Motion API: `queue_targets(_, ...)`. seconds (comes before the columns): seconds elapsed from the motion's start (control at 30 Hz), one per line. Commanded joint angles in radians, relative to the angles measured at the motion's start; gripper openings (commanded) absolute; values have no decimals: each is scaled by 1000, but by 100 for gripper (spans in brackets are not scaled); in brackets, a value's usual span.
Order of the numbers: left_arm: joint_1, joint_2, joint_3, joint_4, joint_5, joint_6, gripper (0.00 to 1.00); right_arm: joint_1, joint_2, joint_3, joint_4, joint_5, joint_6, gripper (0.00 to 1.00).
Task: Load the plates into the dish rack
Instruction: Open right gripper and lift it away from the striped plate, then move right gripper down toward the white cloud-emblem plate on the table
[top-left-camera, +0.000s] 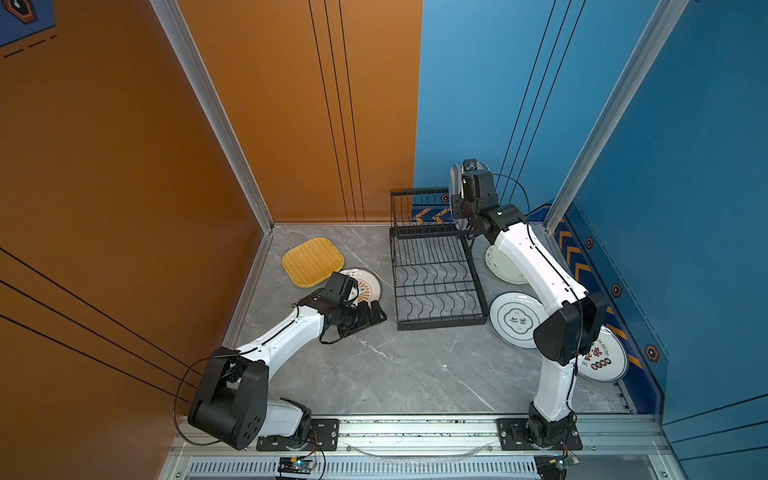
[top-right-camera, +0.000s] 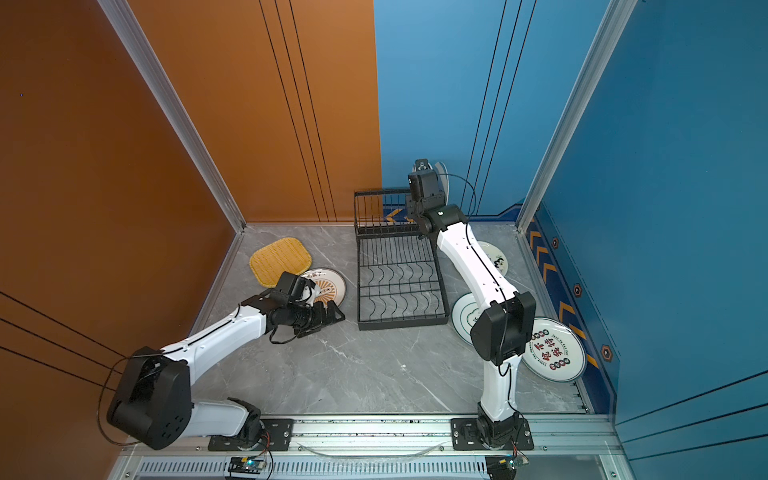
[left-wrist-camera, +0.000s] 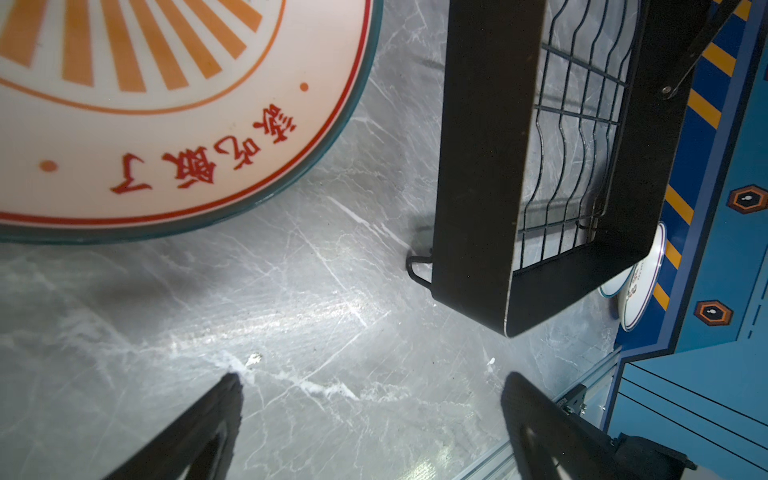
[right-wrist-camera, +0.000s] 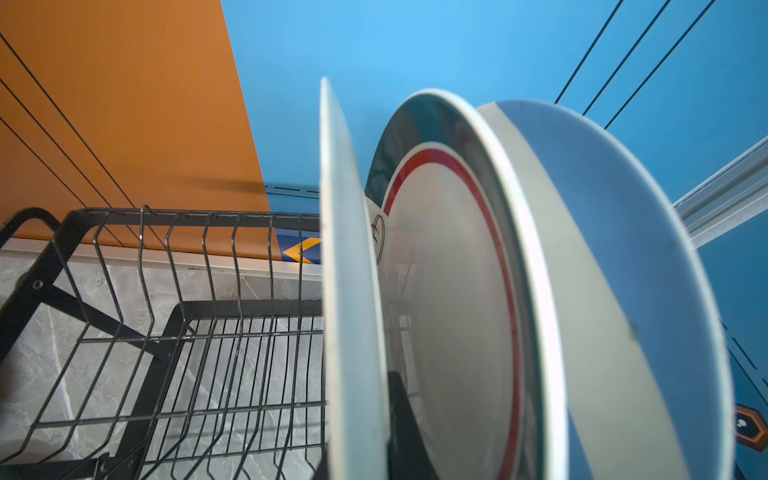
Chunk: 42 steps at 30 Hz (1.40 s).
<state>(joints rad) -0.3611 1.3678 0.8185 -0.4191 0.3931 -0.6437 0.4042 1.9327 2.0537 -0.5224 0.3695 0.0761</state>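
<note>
The black wire dish rack (top-left-camera: 440, 322) (top-right-camera: 399, 324) stands at the back middle of the table. My right gripper (top-left-camera: 469, 166) (top-right-camera: 422, 164) is raised over the right end of its upper shelf. It is shut on the rim of a pale plate (right-wrist-camera: 349, 291) held upright and seen edge-on; one dark finger (right-wrist-camera: 399, 415) presses its far face. Right behind it stand a red-ringed, green-rimmed plate (right-wrist-camera: 457, 291) and a blue-and-cream plate (right-wrist-camera: 623, 270). My left gripper (top-left-camera: 374, 313) (top-right-camera: 332, 313) (left-wrist-camera: 374, 380) hovers open and empty above the table beside the orange sunburst plate (top-left-camera: 370, 282) (left-wrist-camera: 166, 124).
A yellow woven mat (top-left-camera: 311, 262) lies flat at the back left. To the right of the rack lie a white plate (top-left-camera: 503, 266), a green-rimmed plate (top-left-camera: 515, 318) and a red-character plate (top-left-camera: 602, 361) leaning at the blue wall. The rack's lower base (left-wrist-camera: 573, 166) holds nothing.
</note>
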Motion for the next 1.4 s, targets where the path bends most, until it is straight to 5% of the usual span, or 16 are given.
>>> queue_targets(0.0,-7,-28,-18,-5,-23,-1,98,-7,-31,-2,17,0,18,14)
queue_targets(0.23,-10,-45,-27,-6,-31,-3,98,2,-67,-1,-14,-2,15,32)
queue_targets(0.77,-21,-35,-9,-4,-52,2,98,30,-231,-87,-109,-32,90,52)
queue_targets(1.17,-71,-19,14,-2,-75,6,98,14,-504,-417,-187,-99,238,66)
queue_targets(1.37,-97,-16,8,1,-76,9,98,-109,-648,-641,-230,-189,307,69)
